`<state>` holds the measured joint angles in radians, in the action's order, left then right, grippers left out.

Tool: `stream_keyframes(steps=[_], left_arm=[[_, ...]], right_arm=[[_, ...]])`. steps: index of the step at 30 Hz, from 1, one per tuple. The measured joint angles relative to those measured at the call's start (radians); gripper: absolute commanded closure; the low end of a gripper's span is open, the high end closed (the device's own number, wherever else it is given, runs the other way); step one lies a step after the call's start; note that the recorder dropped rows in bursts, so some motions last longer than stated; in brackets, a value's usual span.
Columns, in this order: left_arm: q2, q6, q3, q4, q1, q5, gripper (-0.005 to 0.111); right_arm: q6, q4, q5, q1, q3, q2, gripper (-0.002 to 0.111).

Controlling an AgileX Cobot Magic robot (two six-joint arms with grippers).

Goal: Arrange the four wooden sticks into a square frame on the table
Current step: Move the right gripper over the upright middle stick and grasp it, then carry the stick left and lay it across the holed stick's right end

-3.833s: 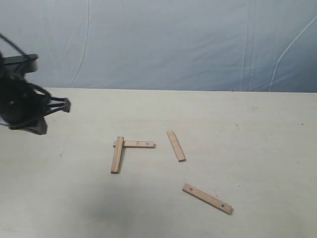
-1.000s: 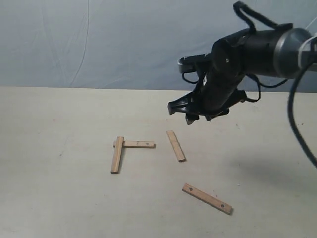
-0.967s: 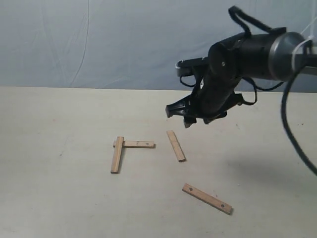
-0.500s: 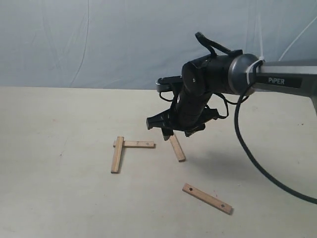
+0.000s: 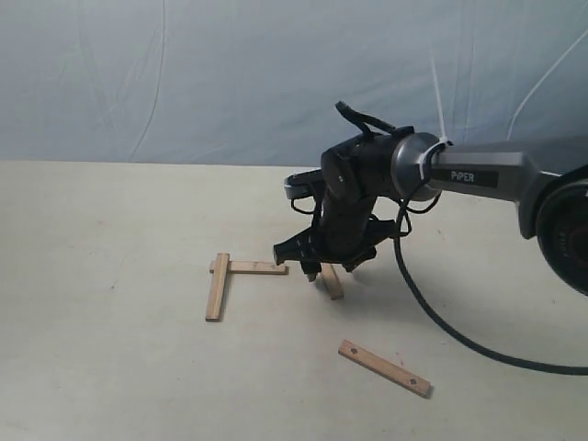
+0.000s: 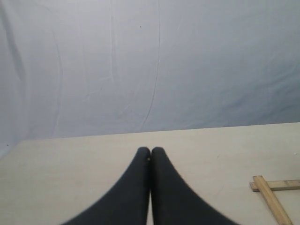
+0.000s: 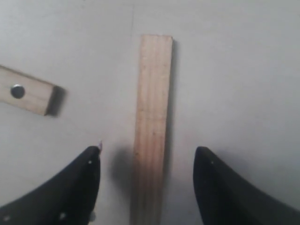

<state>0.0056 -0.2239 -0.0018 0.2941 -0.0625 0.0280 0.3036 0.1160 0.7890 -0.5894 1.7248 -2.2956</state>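
The right hand (image 5: 315, 266) reaches in from the right and hangs low over the middle stick (image 5: 331, 283), which lies flat on the surface (image 5: 101, 367) near the centre, its length running from far to near. The right wrist view shows this hand spread wide, one finger (image 7: 79, 187) on each side of the stick, with a gap of bare surface between each finger and the wood. Whether the fingertips touch the surface cannot be told.

To the left, the left stick (image 5: 217, 287) and the far stick (image 5: 253, 267) overlap at their ends and make one corner. The far stick's right end, with its small dark hole, lies just beside the right hand. The near stick (image 5: 384, 367) lies alone, slanted, nearer and to the right, well apart from the others.

The left hand (image 6: 150, 151) shows only in its wrist view, its fingers pressed together on nothing, above the surface, with the blue-grey cloth (image 5: 184, 73) behind.
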Motion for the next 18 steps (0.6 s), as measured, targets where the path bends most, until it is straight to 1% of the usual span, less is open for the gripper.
stream_keyframes(steps=[5, 7, 8, 10, 11, 12, 13, 18], left_arm=[[0.0, 0.0, 0.0, 0.0, 0.0, 0.0, 0.107], [0.0, 0.0, 0.0, 0.0, 0.0, 0.0, 0.107], [0.0, 0.0, 0.0, 0.0, 0.0, 0.0, 0.107], [0.0, 0.0, 0.0, 0.0, 0.0, 0.0, 0.107], [0.0, 0.0, 0.0, 0.0, 0.0, 0.0, 0.107], [0.0, 0.0, 0.0, 0.0, 0.0, 0.0, 0.107], [0.0, 0.0, 0.0, 0.0, 0.0, 0.0, 0.107], [0.0, 0.0, 0.0, 0.0, 0.0, 0.0, 0.107]], right_arm=[[0.007, 0.015, 0.025, 0.006, 0.052, -0.03, 0.052], [0.008, 0.013, 0.03, 0.011, 0.069, -0.047, 0.055], [0.008, 0.013, 0.034, 0.011, 0.072, -0.053, 0.061], [0.009, 0.007, 0.039, 0.012, 0.076, -0.062, 0.079], [0.009, 0.007, 0.044, 0.012, 0.078, -0.063, 0.094], [0.009, 0.007, 0.055, 0.012, 0.079, -0.063, 0.106], [0.009, 0.007, 0.063, 0.012, 0.08, -0.063, 0.108], [0.009, 0.01, 0.087, 0.012, 0.083, -0.049, 0.109]])
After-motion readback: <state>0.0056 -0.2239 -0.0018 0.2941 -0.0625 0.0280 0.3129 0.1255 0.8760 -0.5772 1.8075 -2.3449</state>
